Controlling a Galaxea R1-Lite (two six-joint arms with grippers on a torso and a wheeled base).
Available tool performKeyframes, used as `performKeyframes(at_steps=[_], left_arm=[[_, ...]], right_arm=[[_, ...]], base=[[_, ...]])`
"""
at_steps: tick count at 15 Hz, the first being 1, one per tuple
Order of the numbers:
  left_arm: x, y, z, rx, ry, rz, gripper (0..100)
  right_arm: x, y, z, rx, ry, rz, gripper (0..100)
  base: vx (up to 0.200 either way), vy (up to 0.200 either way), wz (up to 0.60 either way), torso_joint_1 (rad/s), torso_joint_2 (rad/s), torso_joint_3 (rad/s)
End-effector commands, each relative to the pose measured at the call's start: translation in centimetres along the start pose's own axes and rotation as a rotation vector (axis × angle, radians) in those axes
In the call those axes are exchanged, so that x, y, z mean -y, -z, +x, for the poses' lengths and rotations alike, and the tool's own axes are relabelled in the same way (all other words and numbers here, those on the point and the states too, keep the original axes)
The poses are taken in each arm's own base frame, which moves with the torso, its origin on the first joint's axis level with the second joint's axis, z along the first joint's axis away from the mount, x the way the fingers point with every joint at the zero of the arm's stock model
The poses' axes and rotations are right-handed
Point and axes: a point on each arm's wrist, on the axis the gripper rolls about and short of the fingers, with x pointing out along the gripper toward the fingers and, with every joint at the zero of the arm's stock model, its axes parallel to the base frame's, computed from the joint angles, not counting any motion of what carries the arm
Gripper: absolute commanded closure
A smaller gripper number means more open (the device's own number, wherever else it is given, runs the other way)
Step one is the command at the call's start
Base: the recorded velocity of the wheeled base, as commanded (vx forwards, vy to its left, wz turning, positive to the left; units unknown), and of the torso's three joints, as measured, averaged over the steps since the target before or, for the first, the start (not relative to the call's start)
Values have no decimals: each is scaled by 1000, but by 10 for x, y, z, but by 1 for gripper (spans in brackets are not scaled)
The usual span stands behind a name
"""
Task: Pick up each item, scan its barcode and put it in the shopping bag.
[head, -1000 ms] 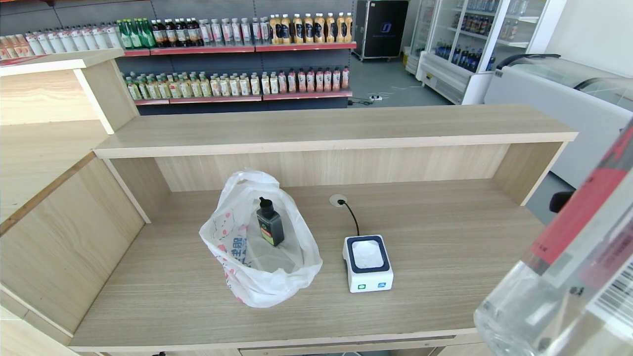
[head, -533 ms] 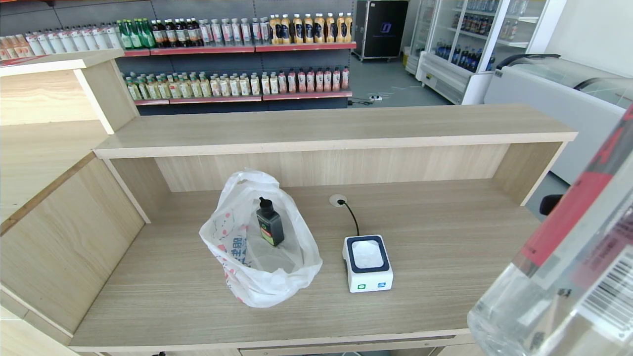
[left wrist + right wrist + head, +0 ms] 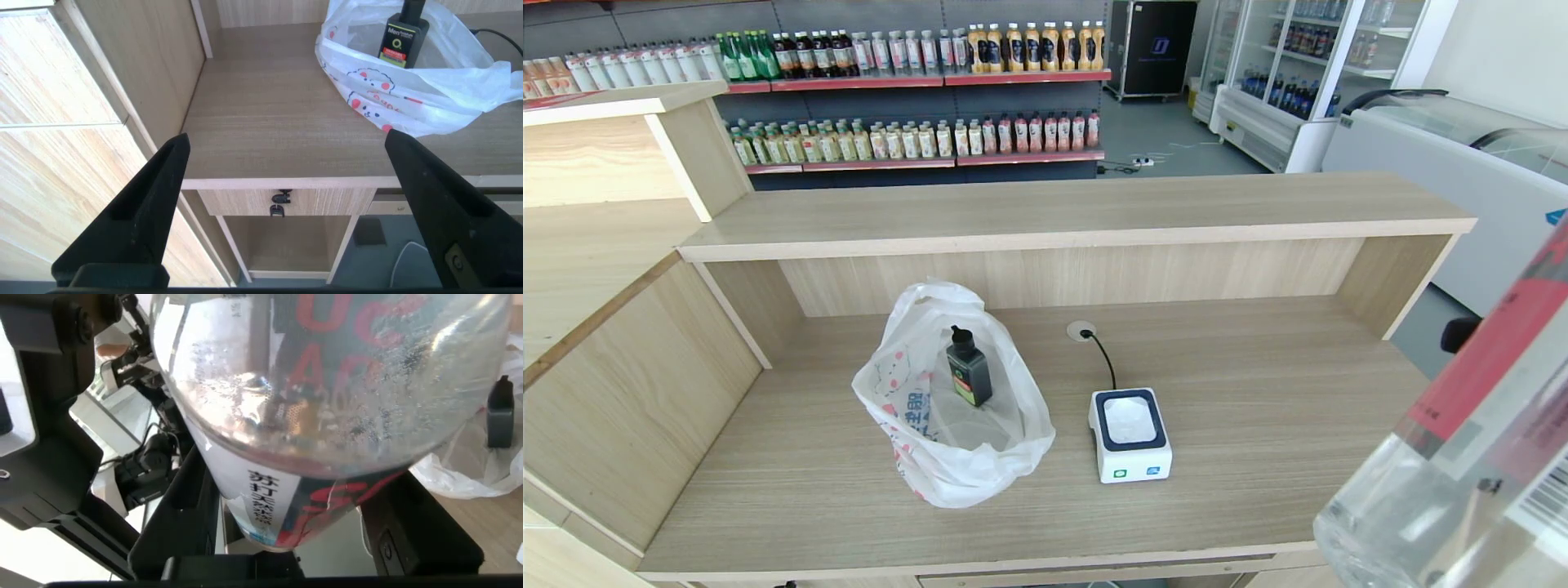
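At lower right, the clear bottle [image 3: 1437,490] runs off the right and bottom edges, so part of it is cut off. In the right wrist view it hides most of the shopping bag [image 3: 486,469]. Along the top, the shelf bottles [image 3: 915,139] are too small to identify.

We see our right claw [image 3: 278,514] clamped around a clear bottle [image 3: 327,400] with a red-lettered label. Beyond it a white shopping bag [image 3: 478,472] holds a dark bottle [image 3: 500,416] on the wooden worktop [image 3: 490,532].
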Motion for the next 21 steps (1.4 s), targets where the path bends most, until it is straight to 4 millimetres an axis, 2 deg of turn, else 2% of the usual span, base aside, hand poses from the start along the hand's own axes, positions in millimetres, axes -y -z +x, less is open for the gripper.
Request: performKeyframes(at_steps=[1,3,7,10,11,12,13,15,16,21], left_arm=[[0,0,0,-1,-1,0,0],[0,0,0,0,-1,0,0],[0,0,0,0,-1,0,0],[0,0,0,0,-1,0,0],[0,0,0,0,-1,0,0],[0,0,0,0,-1,0,0],[0,0,0,0,-1,0,0],[0,0,0,0,-1,0,0],[0,0,0,0,-1,0,0],[0,0,0,0,-1,0,0]], right_arm=[[-3,4,-5,1,0,1,100],[-4,12,-10,-13,22,16,100],[-1,10,-10,-13,46,11,100],[19,-3,-2,-9,132,-85,100],[38,-16,-4,-3,236,-182,100],[43,-20,-5,-4,262,-236,100],[59,-22,-15,-37,370,-358,100],[77,-11,-36,-123,519,-469,100],[84,4,-58,-224,638,-484,100],[96,1,-106,-242,983,-379,100]], base=[[0,0,0,0,0,0],[0,0,0,0,0,0],[0,0,0,0,0,0],[0,0,0,0,0,0],[0,0,0,0,0,0],[0,0,0,0,0,0],[0,0,0,0,0,0],[0,0,0,0,0,0],[0,0,0,0,0,0],[0,0,0,0,0,0]])
